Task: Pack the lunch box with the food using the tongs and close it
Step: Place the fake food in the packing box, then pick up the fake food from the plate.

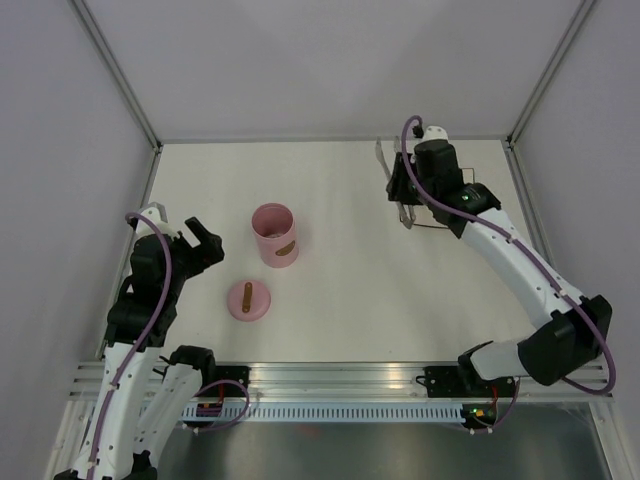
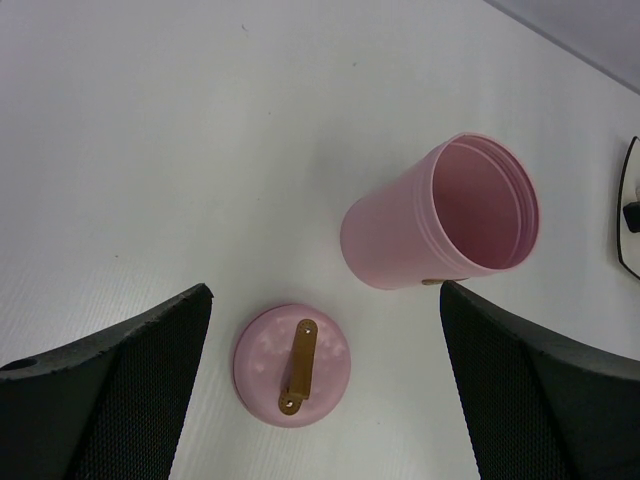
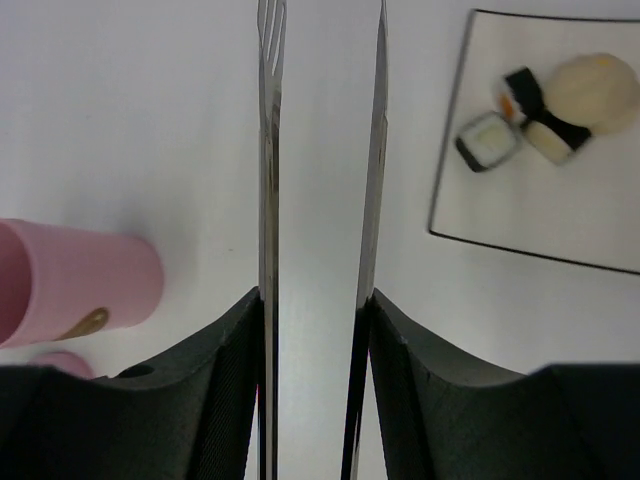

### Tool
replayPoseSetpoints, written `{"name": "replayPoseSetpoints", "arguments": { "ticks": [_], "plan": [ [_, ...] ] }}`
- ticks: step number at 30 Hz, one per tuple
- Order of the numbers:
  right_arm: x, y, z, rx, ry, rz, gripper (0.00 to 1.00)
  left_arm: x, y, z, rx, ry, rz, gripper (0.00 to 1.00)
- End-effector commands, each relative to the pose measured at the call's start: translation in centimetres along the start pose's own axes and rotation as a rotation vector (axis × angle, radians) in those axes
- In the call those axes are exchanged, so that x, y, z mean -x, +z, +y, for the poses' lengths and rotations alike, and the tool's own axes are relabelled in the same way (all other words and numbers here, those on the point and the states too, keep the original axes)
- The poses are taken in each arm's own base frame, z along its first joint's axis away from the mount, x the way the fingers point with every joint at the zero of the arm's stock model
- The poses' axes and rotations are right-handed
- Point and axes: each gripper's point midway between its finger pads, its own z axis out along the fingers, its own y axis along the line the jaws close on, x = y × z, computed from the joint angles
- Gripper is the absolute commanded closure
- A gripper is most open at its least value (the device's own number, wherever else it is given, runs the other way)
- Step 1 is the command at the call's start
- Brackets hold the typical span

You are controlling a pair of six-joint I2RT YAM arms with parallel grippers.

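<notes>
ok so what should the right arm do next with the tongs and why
Probably swing the tongs across over the plate. The right gripper holds them, but their arms lie beside the plate, clear of the sushi pieces, and the pink pot stands open.

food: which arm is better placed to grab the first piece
Right. The right tool holds the tongs, tips near the plate with the food; the left tool is open and empty by the lunch box.

Square white dark-edged plate [image 3: 560, 215] flat on white table [image 1: 320, 180], right side
</notes>
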Motion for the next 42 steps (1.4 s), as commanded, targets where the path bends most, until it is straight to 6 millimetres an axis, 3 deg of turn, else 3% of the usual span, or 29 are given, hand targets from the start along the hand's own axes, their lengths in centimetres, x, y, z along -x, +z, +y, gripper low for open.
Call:
{"name": "replayPoseSetpoints", "arguments": {
  "ticks": [1,2,3,4,7,24,32,42],
  "plan": [
    [-1.2,-2.0,-5.1,-0.127,0.033,-0.022,0.5,0.8,0.1,-0.4,-0.023,0.024,-0.032,0.0],
    [-1.3,-2.1,-7.7,-0.179,0.069,-0.023,0.5,0.8,0.1,-0.5,-0.026,0.025,-0.032,0.0],
    [-3.1,-1.8,-9.4,-0.207,0.087,0.011,0.5,0.8,0.1,-0.5,-0.028,0.025,-0.031,0.0],
    [-2.8,-2.2,-11.6,-0.241,0.126,-0.002,0.5,0.7,0.1,-0.5,-0.027,0.026,-0.027,0.0],
    [-4.4,-2.3,-14.0,-0.234,0.193,0.032,0.51,0.6,0.1,-0.6,-0.034,0.026,-0.023,0.0],
    [-10.1,2.6,-14.8,-0.183,0.183,0.168,0.5,0.4,0.3,-0.6,-0.035,0.031,-0.016,0.0],
    [-10.1,4.6,-14.4,-0.139,0.209,0.154,0.45,0.4,0.5,-0.7,-0.032,0.033,-0.01,0.0],
    [-11.5,6.2,-15.8,-0.199,0.203,0.191,0.43,0.4,1.0,-0.9,-0.035,0.041,-0.002,0.0]
  ]
}}
